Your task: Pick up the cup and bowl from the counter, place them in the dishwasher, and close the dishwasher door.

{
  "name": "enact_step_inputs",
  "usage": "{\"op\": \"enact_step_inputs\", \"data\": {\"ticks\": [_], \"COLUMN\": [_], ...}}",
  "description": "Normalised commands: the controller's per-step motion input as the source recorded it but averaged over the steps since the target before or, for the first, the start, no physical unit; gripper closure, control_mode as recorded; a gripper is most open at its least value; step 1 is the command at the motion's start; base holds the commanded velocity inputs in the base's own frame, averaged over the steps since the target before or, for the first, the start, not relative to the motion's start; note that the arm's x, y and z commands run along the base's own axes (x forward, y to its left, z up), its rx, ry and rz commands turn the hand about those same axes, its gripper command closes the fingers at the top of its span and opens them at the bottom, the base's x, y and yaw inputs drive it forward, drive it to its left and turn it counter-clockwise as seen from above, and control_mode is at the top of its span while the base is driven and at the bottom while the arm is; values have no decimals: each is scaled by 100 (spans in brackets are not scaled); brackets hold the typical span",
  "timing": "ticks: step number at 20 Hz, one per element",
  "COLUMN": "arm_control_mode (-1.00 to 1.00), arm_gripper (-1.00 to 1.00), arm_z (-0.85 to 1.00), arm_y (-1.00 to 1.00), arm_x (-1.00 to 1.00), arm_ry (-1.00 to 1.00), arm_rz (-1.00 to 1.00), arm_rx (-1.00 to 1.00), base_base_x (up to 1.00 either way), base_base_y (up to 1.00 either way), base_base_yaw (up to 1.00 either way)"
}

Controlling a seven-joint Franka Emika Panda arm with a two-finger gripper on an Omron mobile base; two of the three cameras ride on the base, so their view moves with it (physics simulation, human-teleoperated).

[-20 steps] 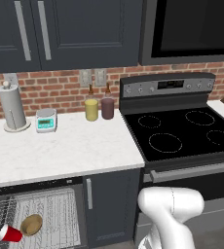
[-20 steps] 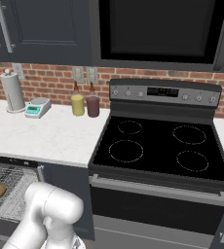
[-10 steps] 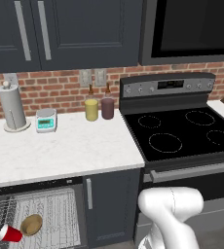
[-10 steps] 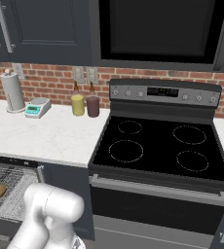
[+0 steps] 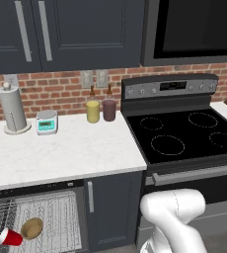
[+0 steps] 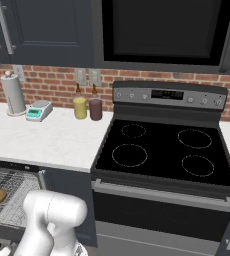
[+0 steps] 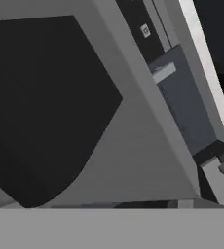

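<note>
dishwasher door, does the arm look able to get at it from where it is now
Probably yes. The cup and bowl already lie in the dishwasher rack, and the arm bends down low in front of the cabinets beside it. The hand view faces a flat dark panel close up, with nothing visible in between.

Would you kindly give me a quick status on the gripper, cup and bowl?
Gripper open, holding nothing. Cup and bowl lie side by side on the dishwasher rack. Door not closed yet; nothing visibly in the way.
</note>
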Motion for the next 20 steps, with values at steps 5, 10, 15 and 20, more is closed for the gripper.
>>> {"op": "enact_step_inputs", "data": {"ticks": [5,10,15,20], "arm_control_mode": [-100,-100,-100,-100], "arm_gripper": [-100,-100,-100,-100], "arm_z": [45,13,5,24], "arm_y": [6,38,22,16], "arm_x": [37,45,28,86], "arm_ry": [-34,-43,-64,-73], "arm_rz": [0,0,0,0], "arm_rx": [-7,-5,2,4], "base_base_x": [0,0,0,0], "base_base_y": [0,0,0,0], "base_base_yaw": [0,0,0,0]}}
